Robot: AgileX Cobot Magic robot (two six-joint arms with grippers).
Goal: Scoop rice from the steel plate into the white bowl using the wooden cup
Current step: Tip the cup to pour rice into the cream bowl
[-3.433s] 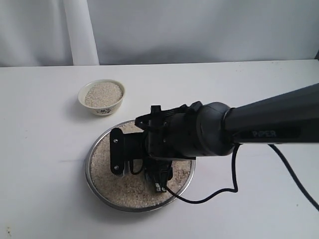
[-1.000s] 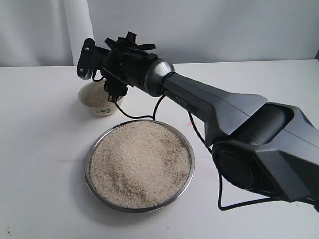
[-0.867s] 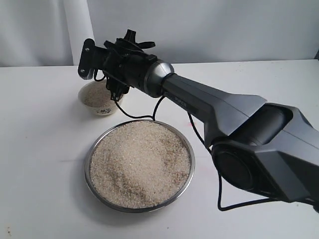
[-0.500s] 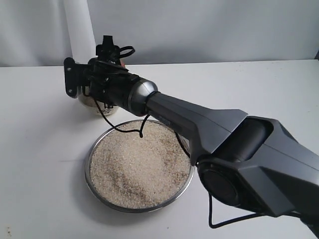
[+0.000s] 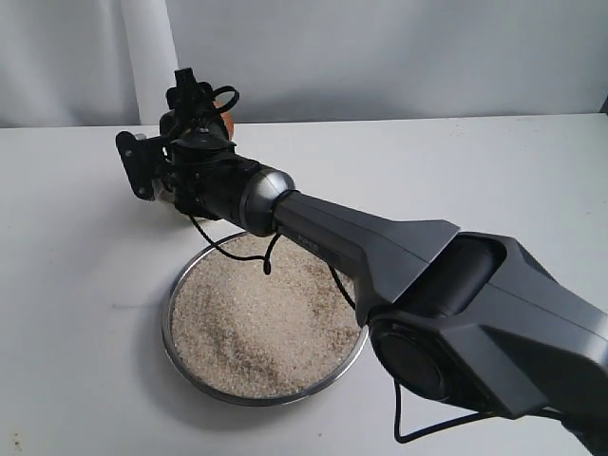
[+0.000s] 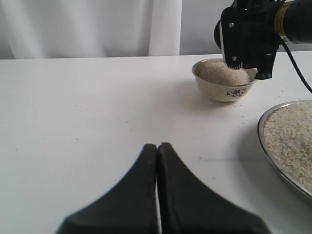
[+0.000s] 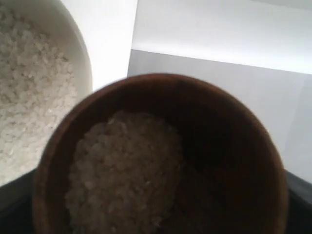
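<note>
The right pincer [image 5: 211, 112] is pinching the wooden cup [image 7: 229, 161], a rounded, glossy reddish-brown vessel with a dark hollow. It is holding the cup just above the white bowl [image 6: 225, 90], toward the back left of the bench [image 5: 76, 285] in the exterior view. A clump of rice [image 7: 122, 180] is lying inside the cup against the wall nearest the bowl; the grains are looking small, pale and matte. The bowl, smooth cream ceramic with a dark printed mark on its side, is sitting full of grains. In front of it, the steel plate [image 5: 167, 323] is lying flat, wide and round, shining at its raised rim. A loose, grainy beige layer is filling it almost to the edge. The left pincer [image 6: 157, 152] is hovering over the bench well apart from the bowl, its black tapered fingers [image 6: 141, 185] pressed together on nothing.
</note>
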